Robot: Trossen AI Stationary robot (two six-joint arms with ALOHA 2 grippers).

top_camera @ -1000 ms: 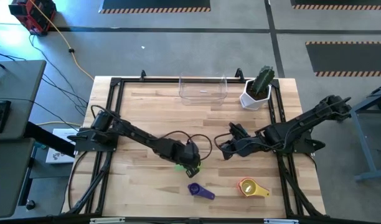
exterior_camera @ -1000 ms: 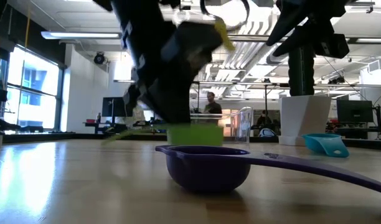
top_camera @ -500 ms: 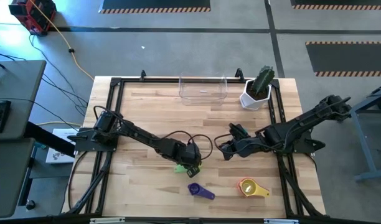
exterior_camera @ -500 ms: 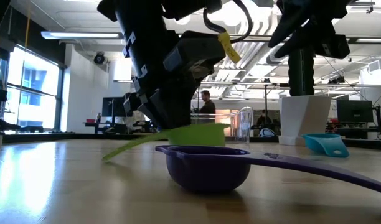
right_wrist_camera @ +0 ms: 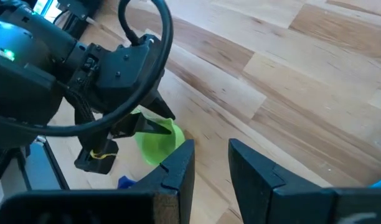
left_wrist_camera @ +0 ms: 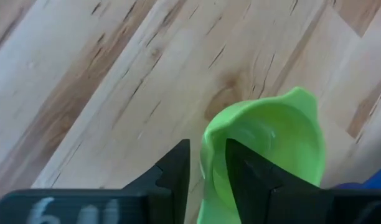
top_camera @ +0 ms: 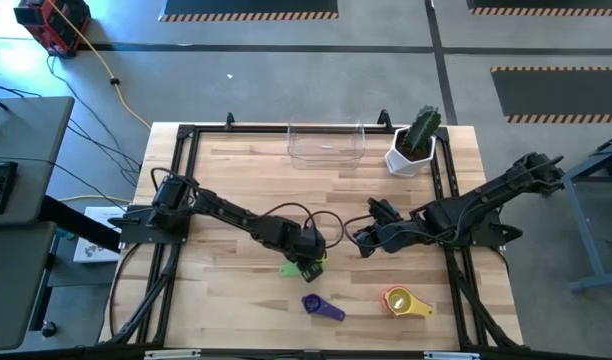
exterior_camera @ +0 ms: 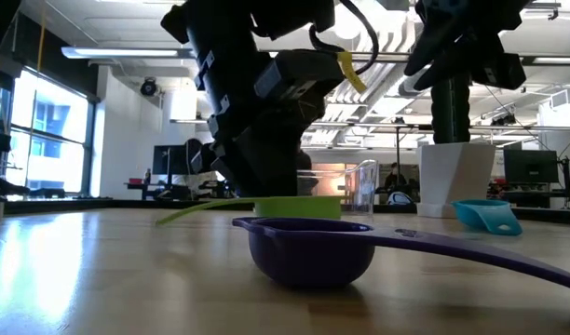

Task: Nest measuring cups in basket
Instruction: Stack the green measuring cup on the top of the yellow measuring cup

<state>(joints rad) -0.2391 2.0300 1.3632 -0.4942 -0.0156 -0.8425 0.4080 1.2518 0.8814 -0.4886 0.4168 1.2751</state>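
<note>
Green cup being released on the table.
Left gripper opens around its rim wall; right gripper waits nearby, fingers spread.

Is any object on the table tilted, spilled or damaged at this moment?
Nothing stands out. The left gripper has its jaws opening around the green cup rim; the purple cup and yellow cup sit upright, and the basket is undisturbed.

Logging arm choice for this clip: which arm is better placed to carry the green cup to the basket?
Left. The left gripper is opening around the green cup's rim. The right gripper hangs open and empty mid-table. The basket sits at the far edge, with no cups in it.
</note>
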